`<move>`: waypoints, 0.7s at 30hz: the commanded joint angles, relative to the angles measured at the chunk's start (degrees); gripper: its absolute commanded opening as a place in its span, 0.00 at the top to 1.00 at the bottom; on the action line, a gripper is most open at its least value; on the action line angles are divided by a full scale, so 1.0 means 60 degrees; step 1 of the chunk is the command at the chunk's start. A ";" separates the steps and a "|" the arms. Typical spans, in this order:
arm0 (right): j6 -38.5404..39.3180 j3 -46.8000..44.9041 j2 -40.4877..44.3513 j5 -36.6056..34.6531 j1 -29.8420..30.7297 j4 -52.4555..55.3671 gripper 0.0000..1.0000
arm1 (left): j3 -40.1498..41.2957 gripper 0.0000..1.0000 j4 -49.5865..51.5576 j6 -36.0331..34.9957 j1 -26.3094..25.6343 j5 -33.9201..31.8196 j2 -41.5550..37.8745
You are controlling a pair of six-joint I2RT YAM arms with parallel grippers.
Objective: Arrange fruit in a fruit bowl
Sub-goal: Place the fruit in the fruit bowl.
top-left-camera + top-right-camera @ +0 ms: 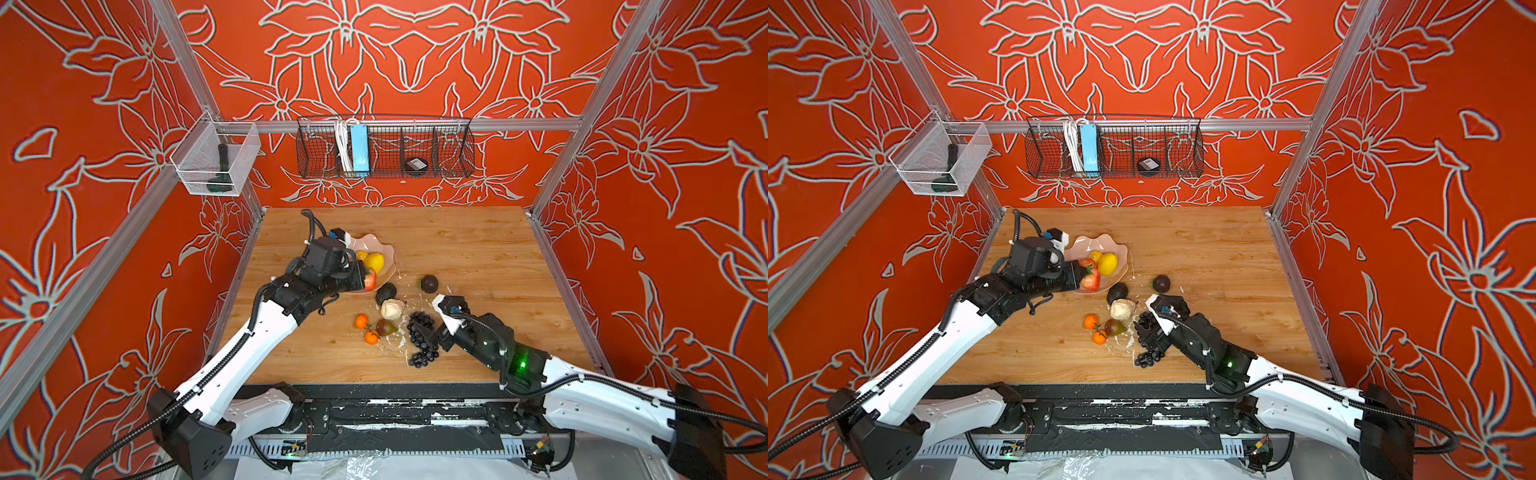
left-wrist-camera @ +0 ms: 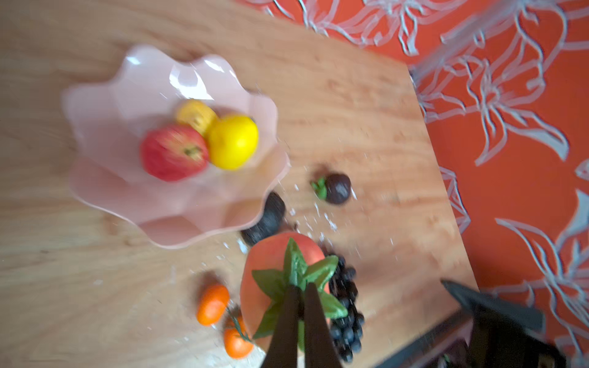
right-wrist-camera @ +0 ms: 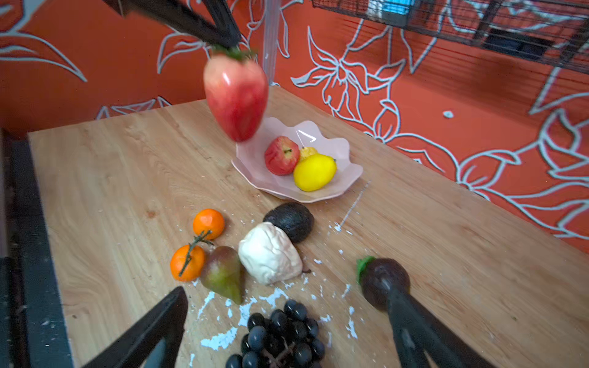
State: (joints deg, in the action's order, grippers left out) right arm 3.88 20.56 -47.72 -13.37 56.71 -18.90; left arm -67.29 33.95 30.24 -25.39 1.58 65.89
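The left gripper is clamped on the strawberry by its leaves, above the bowl at centre left in both top views, while the right gripper spreads wide over the grapes

Both top views look down from high up at the whole table. The left wrist camera sits close behind the left gripper and looks down past it at the bowl. The right wrist camera sits low behind the right gripper and looks across at that bowl. All views share the bowl, strawberry and grapes.
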 commanded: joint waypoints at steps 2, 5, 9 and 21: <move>-0.0213 -0.0494 -0.0028 -0.1421 -0.0127 -0.0789 0.02 | -0.0980 1.00 0.0665 0.0331 0.0795 -0.1328 0.0895; -0.0295 -0.0482 -0.0175 -0.1637 -0.0150 -0.0755 0.02 | -0.1804 1.00 0.0947 0.0446 0.1344 -0.1481 0.1766; -0.0375 -0.0480 -0.0179 -0.1813 -0.0164 -0.0716 0.02 | -0.2782 1.00 0.1315 0.0351 0.1815 -0.1658 0.3039; -0.0560 -0.0529 0.0240 -0.1797 -0.0215 -0.0498 0.02 | -0.5298 1.00 0.2448 0.0006 0.2991 -0.0857 0.6249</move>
State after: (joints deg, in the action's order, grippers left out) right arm 1.48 17.72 -46.70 -23.40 55.81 -21.28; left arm -96.68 45.23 30.68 -8.08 -4.84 101.16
